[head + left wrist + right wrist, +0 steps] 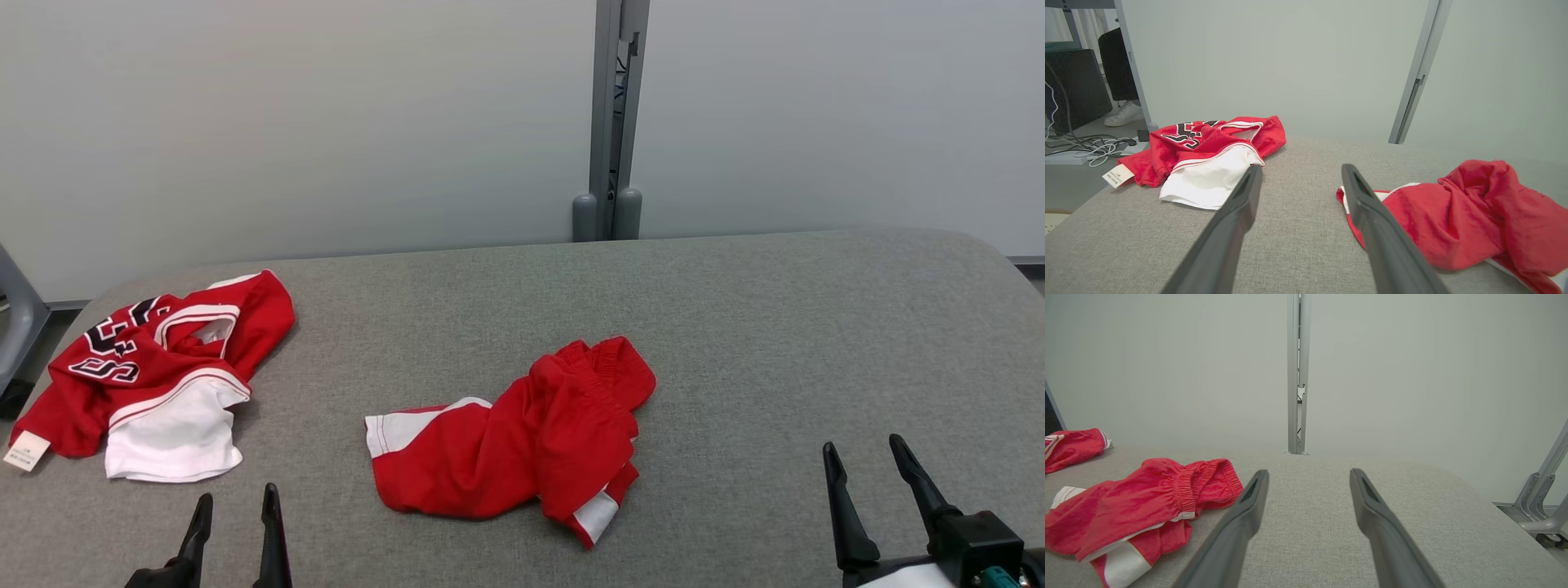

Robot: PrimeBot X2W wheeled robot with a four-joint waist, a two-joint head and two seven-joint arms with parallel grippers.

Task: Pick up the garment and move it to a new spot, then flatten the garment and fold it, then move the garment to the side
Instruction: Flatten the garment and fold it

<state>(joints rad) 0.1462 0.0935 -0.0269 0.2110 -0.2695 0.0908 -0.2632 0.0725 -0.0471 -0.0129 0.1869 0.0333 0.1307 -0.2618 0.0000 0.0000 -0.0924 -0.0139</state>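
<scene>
The pick-up step is not yet begun: the red shorts (pixel 522 433) lie crumpled mid-table (pixel 775 327), toward its front edge. The left gripper (pixel 237 494) and right gripper (pixel 862 443) hover off to either side, jaws wide and empty. The next move probably calls for reaching in and pinching the cloth.

No text is legible in full. The red jersey (pixel 155 359) bears black block lettering (pixel 106 369) outlined in white, and folds break up the characters. A white paper tag (pixel 26 451) at the jersey's edge carries print too small to read.
</scene>
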